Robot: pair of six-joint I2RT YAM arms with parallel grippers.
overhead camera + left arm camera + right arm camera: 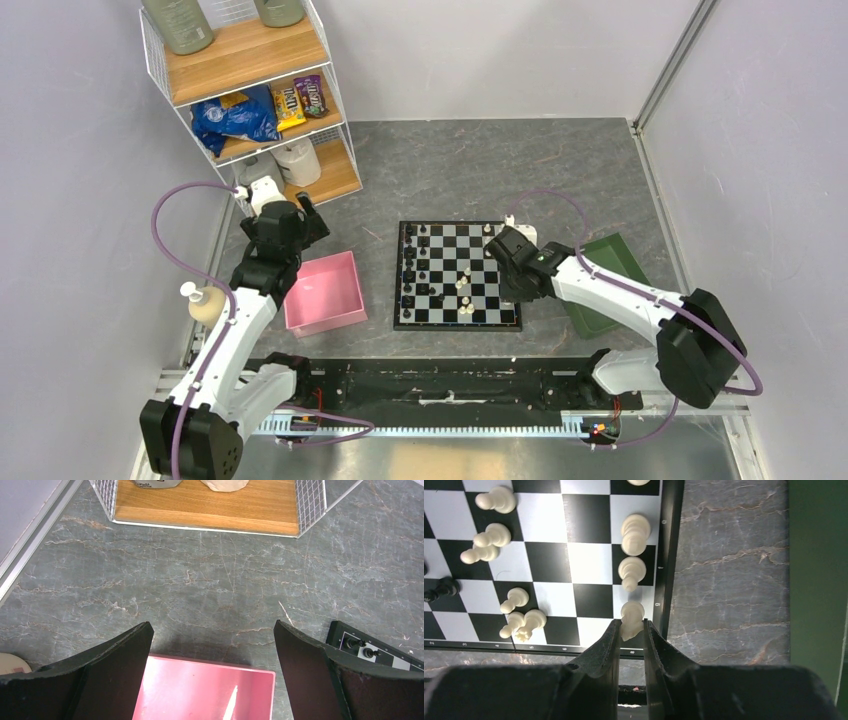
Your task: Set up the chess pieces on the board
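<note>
Grey marbled tabletop point(560, 160) is carrying the board point(457, 322). On the right gripper point(630, 626), the jaws are pinching a cream-white piece point(632, 614) at the board's edge row, in line with two other white pieces point(632, 572). On the left gripper point(212, 627), the jaws are hanging spread above the pink tray point(200, 690), left of the board.
</note>
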